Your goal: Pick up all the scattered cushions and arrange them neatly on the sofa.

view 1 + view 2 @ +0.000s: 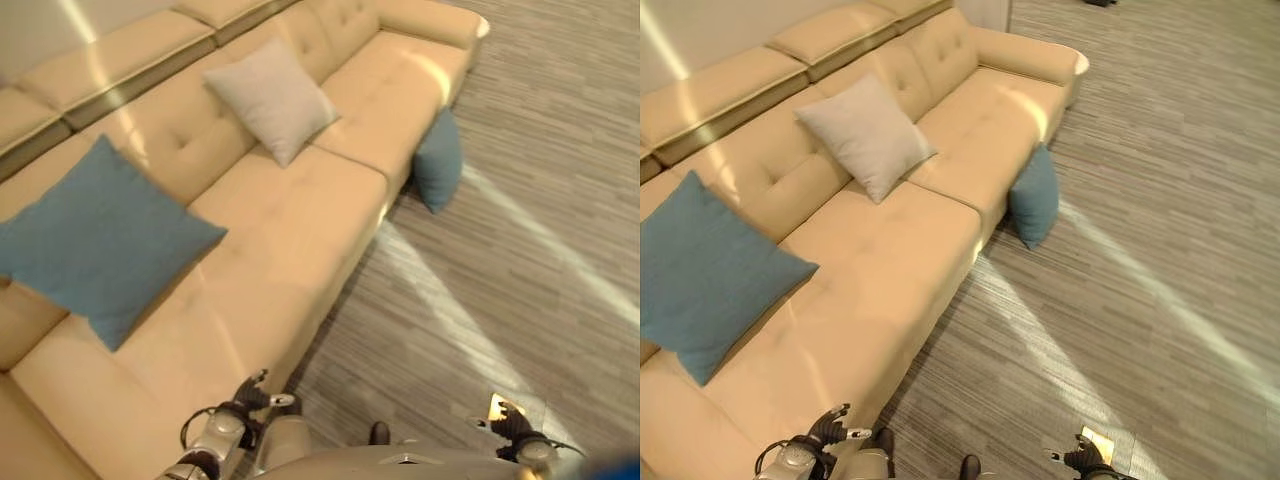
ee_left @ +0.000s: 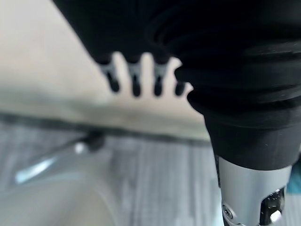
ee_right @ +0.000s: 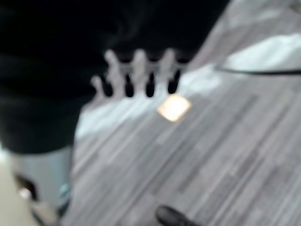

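A long beige sofa (image 1: 300, 230) runs from the near left to the far right. On its near seat a large blue cushion (image 1: 100, 240) leans against the backrest. Further along, a pale grey cushion (image 1: 272, 98) stands tilted against the backrest. A smaller blue cushion (image 1: 438, 160) stands on the floor, propped against the sofa's front. My left hand (image 1: 248, 393) hangs low by the sofa's near front edge, its fingers (image 2: 135, 80) relaxed and holding nothing. My right hand (image 1: 510, 420) hangs over the floor, its fingers (image 3: 136, 75) likewise loose and empty.
Grey striped plank floor (image 1: 520, 260) spreads to the right of the sofa, crossed by bands of sunlight. The sofa's rounded armrest (image 1: 430, 20) closes its far end. The seat between the two cushions on the sofa is bare.
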You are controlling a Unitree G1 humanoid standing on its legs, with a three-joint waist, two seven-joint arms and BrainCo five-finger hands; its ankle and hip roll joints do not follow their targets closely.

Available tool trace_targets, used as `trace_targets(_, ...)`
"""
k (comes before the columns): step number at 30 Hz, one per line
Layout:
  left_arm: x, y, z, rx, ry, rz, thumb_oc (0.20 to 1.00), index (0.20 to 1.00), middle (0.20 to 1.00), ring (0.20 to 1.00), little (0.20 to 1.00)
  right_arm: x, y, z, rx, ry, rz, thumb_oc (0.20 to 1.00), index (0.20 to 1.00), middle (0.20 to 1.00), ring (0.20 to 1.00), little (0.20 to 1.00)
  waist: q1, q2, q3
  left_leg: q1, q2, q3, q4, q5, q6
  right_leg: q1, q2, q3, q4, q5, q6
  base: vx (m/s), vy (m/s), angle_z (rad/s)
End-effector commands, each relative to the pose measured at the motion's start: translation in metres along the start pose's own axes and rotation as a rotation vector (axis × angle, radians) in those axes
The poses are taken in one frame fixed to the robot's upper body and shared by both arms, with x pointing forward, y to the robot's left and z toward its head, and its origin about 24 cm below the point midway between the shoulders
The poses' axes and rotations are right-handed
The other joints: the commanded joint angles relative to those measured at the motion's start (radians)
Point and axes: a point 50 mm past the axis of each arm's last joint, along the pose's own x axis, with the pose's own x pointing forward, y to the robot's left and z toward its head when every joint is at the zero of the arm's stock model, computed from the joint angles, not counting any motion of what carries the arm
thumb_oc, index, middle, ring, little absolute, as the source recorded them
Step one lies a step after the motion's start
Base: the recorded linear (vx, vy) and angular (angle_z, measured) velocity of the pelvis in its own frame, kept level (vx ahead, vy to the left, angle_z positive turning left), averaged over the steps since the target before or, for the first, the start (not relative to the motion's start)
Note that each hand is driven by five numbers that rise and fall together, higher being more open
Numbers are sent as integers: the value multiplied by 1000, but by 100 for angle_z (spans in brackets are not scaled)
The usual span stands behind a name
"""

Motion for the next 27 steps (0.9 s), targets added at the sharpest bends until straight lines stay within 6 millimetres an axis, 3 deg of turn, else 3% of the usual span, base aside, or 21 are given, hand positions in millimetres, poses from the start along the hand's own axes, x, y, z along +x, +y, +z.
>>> trace_targets(1,3,9,5,-33,1,46,1000,1000,1000,1000,1000,1,-8,0,37,2,-38,1000,1000,1000,1000,1000,27,2,20,21,-33,85,5,-96,66,1,-13,17,-7,33,124,-5,119,-101)
trace_targets(3,3,8,4,-22,5,43,1000,1000,1000,1000,1000,1,-10,-1,30,17,-43,1000,1000,1000,1000,1000,24,1,19,34,-33,107,-14,-101,73,-23,-19,53,-13,55,137,-65,143,-100)
trace_targets(6,4,13,8,-10,-9,56,1000,1000,1000,1000,1000,4,-5,9,33,-1,-29,1000,1000,1000,1000,1000,28,-4,38,40,-20,201,-25,-107,89,-87,-24,89,23,78,163,-104,112,-131)
trace_targets(7,5,17,11,-10,-15,69,1000,1000,1000,1000,1000,4,-3,13,36,-9,-21,1000,1000,1000,1000,1000,36,-5,52,45,-9,234,-21,-114,93,-106,-29,62,46,78,166,-116,33,-131)
trace_targets(10,4,27,9,-15,-5,98,1000,1000,1000,1000,1000,4,2,16,32,-18,-7,1000,1000,1000,1000,1000,53,2,52,66,33,316,-37,-111,87,-123,-112,-195,102,67,159,-41,-26,-156)
trace_targets(12,3,32,5,-29,8,109,1000,1000,1000,1000,1000,4,3,15,43,-17,-5,1000,1000,1000,1000,1000,47,4,46,89,44,346,-45,-106,88,-120,-119,-244,124,56,154,35,-60,-82)
trace_targets(15,2,32,1,-27,21,108,1000,1000,1000,1000,1000,3,2,10,48,-5,-7,1000,1000,1000,1000,1000,33,-2,38,115,42,360,-39,-118,86,-94,-106,-224,96,38,140,106,-166,-32)
trace_targets(20,3,26,4,-82,17,102,1000,1000,1000,1000,1000,2,0,8,91,-8,-22,1000,1000,1000,1000,1000,14,-8,39,111,98,363,61,-134,54,-59,-66,-191,74,21,110,129,-271,-15)
trace_targets(22,5,20,7,-78,13,82,1000,1000,1000,1000,1000,2,-4,7,110,-8,-38,1000,1000,1000,1000,1000,7,-6,52,63,143,375,207,-96,33,-28,-52,-196,59,15,91,161,-337,5)
trace_targets(23,5,16,8,-60,10,70,1000,1000,1000,1000,1000,2,-7,6,116,-2,-51,1000,1000,1000,1000,1000,11,-13,62,0,157,356,341,-46,35,-6,-41,-195,52,8,71,211,-335,13)
trace_targets(24,5,15,8,-58,9,66,1000,1000,1000,1000,1000,2,-8,5,118,1,-52,1000,1000,1000,1000,1000,17,-14,68,-23,139,343,364,-59,47,8,-34,-185,46,4,68,223,-261,8)
trace_targets(26,4,13,7,-53,9,62,1000,1000,1000,1000,1000,2,-8,5,114,2,-50,1000,1000,1000,1000,1000,37,-19,70,-82,61,308,341,-99,65,34,-21,-152,23,1,73,174,-98,-7)
trace_targets(27,4,13,7,-53,9,63,1000,1000,1000,1000,1000,2,-8,5,114,2,-50,1000,1000,1000,1000,1000,36,-21,68,-84,59,308,338,-95,66,32,-22,-153,23,2,73,175,-76,-23)
